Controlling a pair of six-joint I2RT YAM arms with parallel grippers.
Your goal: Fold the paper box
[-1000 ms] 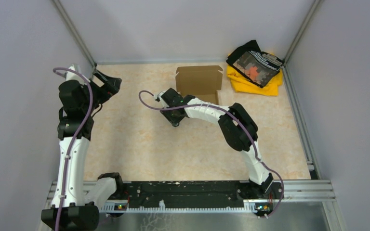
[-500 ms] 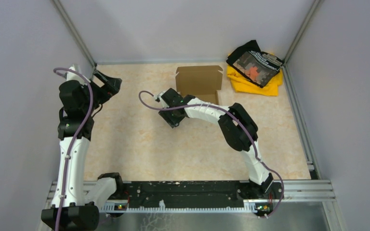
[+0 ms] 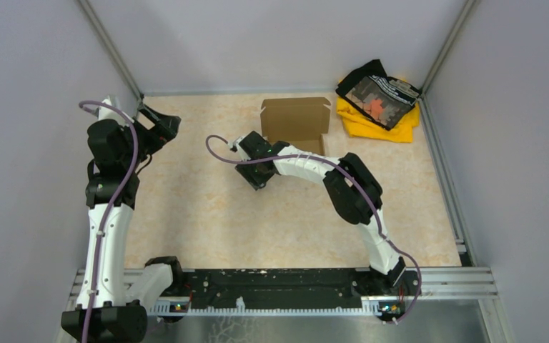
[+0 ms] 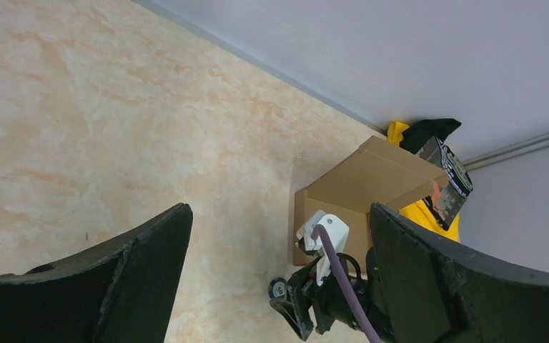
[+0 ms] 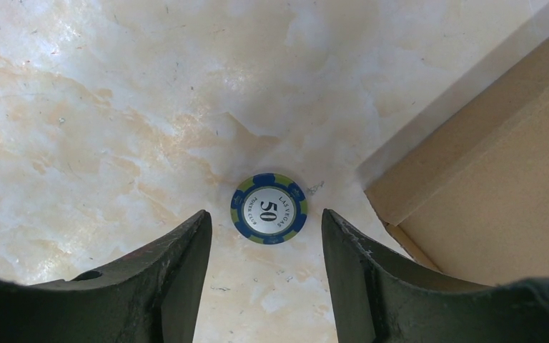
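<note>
The paper box (image 3: 295,118) is brown cardboard at the back middle of the table, with one panel raised behind a flat part. It shows in the left wrist view (image 4: 372,179) and as an edge in the right wrist view (image 5: 500,179). My right gripper (image 3: 256,175) hangs low over the table just left of the box's near corner. It (image 5: 264,220) is open and holds nothing. My left gripper (image 3: 164,125) is raised at the far left, apart from the box. Its jaws (image 4: 280,209) stand wide open and empty.
A blue and green poker chip (image 5: 269,209) marked 50 lies flat on the table just beyond my right fingertips, close to the box corner, and shows small in the left wrist view (image 4: 279,289). A yellow and black cloth pile (image 3: 379,100) fills the back right corner. Grey walls enclose the table.
My right gripper's jaws have spread wider over the last second. The left arm and the box have not moved.
</note>
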